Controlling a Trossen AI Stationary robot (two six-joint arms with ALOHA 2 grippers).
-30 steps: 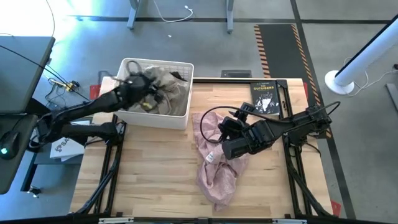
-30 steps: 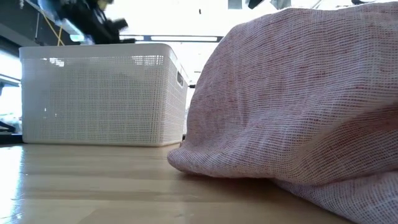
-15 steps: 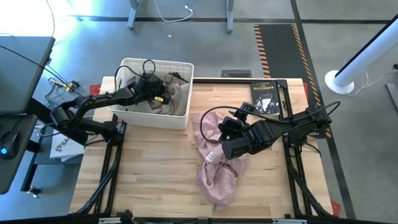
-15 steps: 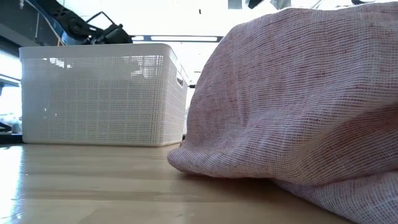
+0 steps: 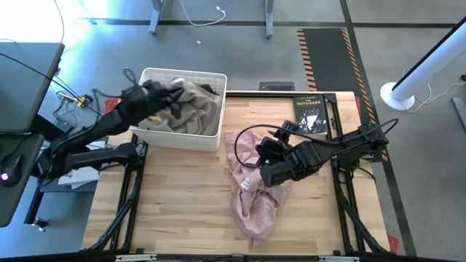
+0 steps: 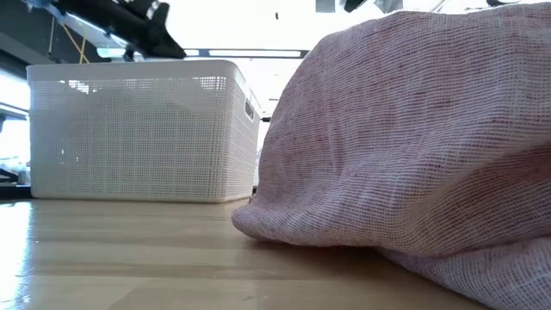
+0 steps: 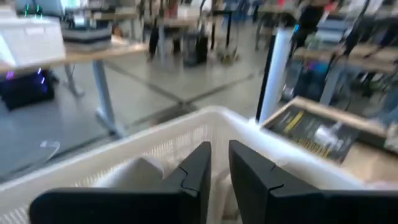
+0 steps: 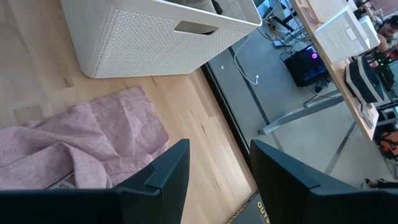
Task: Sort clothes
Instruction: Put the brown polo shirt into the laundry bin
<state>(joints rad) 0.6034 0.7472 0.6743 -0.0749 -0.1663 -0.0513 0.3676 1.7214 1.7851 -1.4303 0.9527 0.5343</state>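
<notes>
One pink cloth (image 5: 251,193), one tan cloth (image 5: 198,110) (inside one white basket (image 5: 186,140)), one book (image 5: 312,114), two grippers.

Left claw (image 7: 219,163) narrow, right claw (image 8: 217,167) agape

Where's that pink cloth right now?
From above, the pink cloth lies crumpled on the table, just right of the white basket, with the right gripper over its upper part.
</notes>
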